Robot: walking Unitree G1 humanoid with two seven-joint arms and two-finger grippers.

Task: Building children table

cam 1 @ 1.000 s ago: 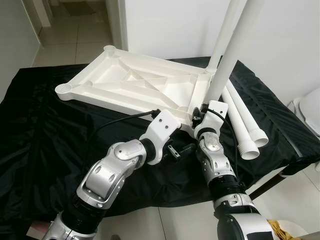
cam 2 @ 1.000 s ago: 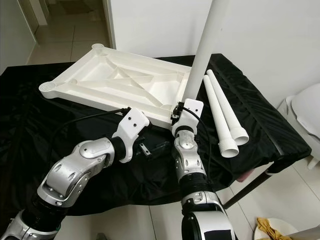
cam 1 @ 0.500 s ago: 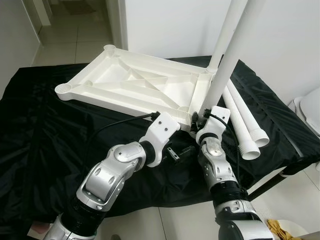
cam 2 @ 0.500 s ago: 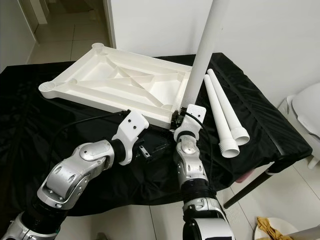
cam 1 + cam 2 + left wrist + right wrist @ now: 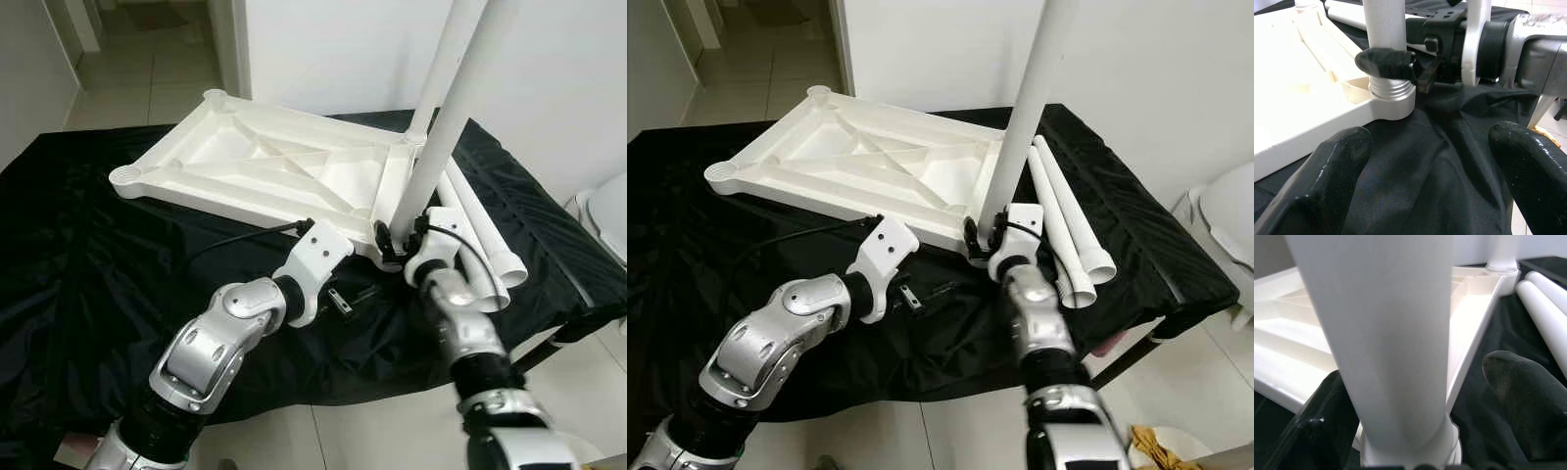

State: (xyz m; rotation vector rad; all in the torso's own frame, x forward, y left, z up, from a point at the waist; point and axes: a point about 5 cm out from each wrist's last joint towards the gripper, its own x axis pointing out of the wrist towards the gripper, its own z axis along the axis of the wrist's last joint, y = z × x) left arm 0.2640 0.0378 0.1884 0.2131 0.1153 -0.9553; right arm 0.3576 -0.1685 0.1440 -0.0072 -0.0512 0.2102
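Your right arm has swung out to the right since a second ago, and the right end effector (image 5: 991,233) now meets the upright leg (image 5: 1019,127) from its right side, low down at the corner socket (image 5: 1392,98). From the right wrist view its fingers (image 5: 1520,394) sit either side of the leg; whether they actually press on it is hard to say. The upturned white table top (image 5: 265,171) lies on the black-draped table (image 5: 78,264), with the leg rising from its near right corner, long axis close to vertical. The right arm is the nearer one. The left end effector (image 5: 1435,171) hovers open just short of the socket, holding nothing. Two spare legs (image 5: 1068,230) lie to the right. The leg's top is cut off, and the thread sits half hidden by a finger
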